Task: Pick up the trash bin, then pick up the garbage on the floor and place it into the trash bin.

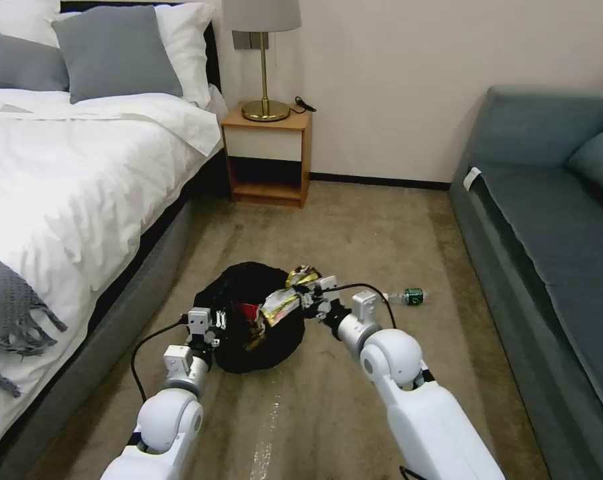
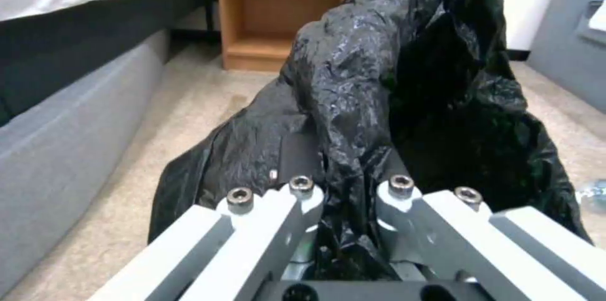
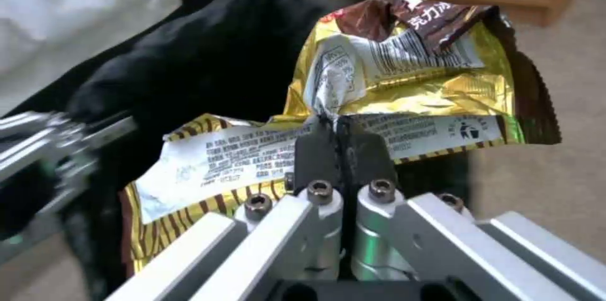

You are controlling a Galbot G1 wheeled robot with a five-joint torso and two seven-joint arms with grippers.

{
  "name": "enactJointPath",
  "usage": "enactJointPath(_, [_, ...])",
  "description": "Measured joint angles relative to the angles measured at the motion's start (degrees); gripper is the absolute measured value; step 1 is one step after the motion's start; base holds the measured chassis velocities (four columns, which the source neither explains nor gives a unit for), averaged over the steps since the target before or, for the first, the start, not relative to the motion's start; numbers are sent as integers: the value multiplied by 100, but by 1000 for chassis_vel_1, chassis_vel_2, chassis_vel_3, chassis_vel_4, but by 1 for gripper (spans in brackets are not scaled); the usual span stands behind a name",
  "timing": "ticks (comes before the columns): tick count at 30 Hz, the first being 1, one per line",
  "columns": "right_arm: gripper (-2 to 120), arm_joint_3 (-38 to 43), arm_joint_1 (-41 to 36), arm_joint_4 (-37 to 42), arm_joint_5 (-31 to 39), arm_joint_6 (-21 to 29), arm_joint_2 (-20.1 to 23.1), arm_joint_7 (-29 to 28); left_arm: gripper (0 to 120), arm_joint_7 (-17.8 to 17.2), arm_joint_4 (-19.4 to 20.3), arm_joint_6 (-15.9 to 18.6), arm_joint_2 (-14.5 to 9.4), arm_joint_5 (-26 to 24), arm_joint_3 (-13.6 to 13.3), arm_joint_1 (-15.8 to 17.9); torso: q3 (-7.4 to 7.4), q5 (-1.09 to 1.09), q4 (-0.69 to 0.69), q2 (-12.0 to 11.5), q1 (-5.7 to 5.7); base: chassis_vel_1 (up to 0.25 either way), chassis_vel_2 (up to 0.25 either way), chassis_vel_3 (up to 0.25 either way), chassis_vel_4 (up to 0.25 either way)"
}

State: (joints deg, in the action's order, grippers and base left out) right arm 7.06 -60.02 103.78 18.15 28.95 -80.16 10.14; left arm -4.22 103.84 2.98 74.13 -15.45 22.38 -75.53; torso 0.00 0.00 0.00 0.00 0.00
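Note:
The trash bin [image 1: 258,350] stands between my arms, its black bag [image 2: 378,78] draped over the rim. My left gripper [image 1: 211,323] is shut on a fold of that bag at the bin's near left rim [image 2: 344,182]. A crumpled yellow-black snack wrapper [image 1: 283,305] hangs over the bin's mouth, pinched in my shut right gripper [image 1: 309,295]. In the right wrist view the pads [image 3: 316,149] clamp the wrapper [image 3: 410,78] with the bin [image 3: 208,64] behind it. A red-and-white packet [image 1: 247,312] lies inside the bin. A small clear bottle [image 1: 408,297] with a green label lies on the floor [image 1: 355,240] to the right.
A bed [image 1: 81,173] with a grey base runs along the left. A wooden nightstand [image 1: 268,160] with a lamp [image 1: 265,60] stands at the back wall. A grey-blue sofa [image 1: 548,227] lines the right side. Open carpet lies ahead between them.

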Motion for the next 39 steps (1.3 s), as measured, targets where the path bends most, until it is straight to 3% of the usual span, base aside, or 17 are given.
enactJointPath(25, [0, -419, -54, -811, -427, -388, -220, -124, 4, 57, 247, -24, 55, 36, -116, -230, 0, 0, 0, 0, 0, 0, 0, 0, 0])
enactJointPath(39, [48, -566, -300, -542, -393, -468, -296, -462, 4, 78, 288, -94, 20, 6, -116, -326, 0, 0, 0, 0, 0, 0, 0, 0, 0])
